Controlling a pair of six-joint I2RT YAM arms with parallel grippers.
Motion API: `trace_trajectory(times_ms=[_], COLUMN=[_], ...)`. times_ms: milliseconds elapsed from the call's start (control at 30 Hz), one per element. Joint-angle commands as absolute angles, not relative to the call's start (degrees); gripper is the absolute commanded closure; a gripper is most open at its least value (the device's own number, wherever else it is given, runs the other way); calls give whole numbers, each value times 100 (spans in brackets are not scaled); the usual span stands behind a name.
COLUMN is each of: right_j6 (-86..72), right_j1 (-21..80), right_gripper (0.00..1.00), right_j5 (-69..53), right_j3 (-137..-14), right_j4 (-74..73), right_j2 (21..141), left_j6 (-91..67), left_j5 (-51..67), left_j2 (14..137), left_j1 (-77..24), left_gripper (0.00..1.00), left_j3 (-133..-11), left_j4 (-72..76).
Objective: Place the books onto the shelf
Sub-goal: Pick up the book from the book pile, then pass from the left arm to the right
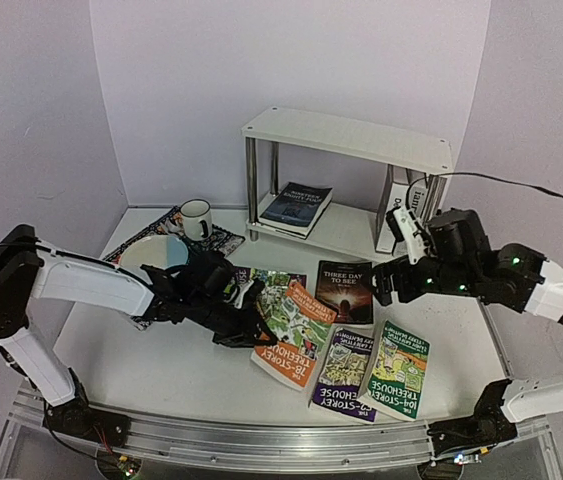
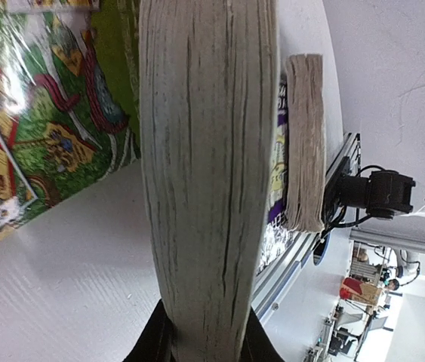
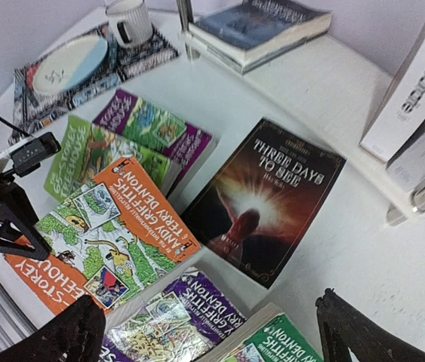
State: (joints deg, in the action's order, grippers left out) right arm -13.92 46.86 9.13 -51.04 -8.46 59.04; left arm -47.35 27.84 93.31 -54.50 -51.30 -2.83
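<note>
Left end effector (image 1: 244, 328) is pinched narrow on the page edge of the orange Treehouse paperback (image 1: 296, 340) — thick, greyish, ridged pages. Right end effector (image 1: 389, 282) hangs wide open by the black Three Days to See book (image 1: 345, 290). Smooth white tabletop (image 1: 161, 370), pale lilac walls. More cartoon paperbacks (image 1: 343, 372) lie flat nearby. Behind them the white, metal-legged shelf (image 1: 351, 140) has a dark book (image 1: 296, 207) on its lower board — mug (image 1: 196, 218) and plate (image 1: 151, 252) at far left.

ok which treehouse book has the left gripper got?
The orange 78-Storey book: left gripper shut on its page edge. Purple book and green book beside it lie free.
</note>
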Motion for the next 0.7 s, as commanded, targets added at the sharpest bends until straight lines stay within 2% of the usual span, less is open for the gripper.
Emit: trace_trajectory(times_ms=[0,200,300,467,667], right_j6=[-685,285,570,1264,3112], right_j1=[4681,4677,4689,5187,5695], right_gripper=[2,4,7,13,6], right_j5=[797,-1056,-1464,-1061,-1064], right_j3=[-5506,-5617,-5706,-5938,-4993], right_j4=[-919,-754,-609,-551,1116], right_j2=[5610,5586,5691,6140,5817], left_j6=[-4383,-4333,-4401,-4473,-4131], left_j5=[2718,3659,4371,5484,5856], left_j2=[8523,7881,7698,7696,7704], left_j1=[-5150,-4511,-4077,-3730,-3639], left_gripper=[100,100,100,99,100], left_j3=[-5456,-5399,-5430,-5712,-6143], left_j4=[-413,-379,-328,-307,-936])
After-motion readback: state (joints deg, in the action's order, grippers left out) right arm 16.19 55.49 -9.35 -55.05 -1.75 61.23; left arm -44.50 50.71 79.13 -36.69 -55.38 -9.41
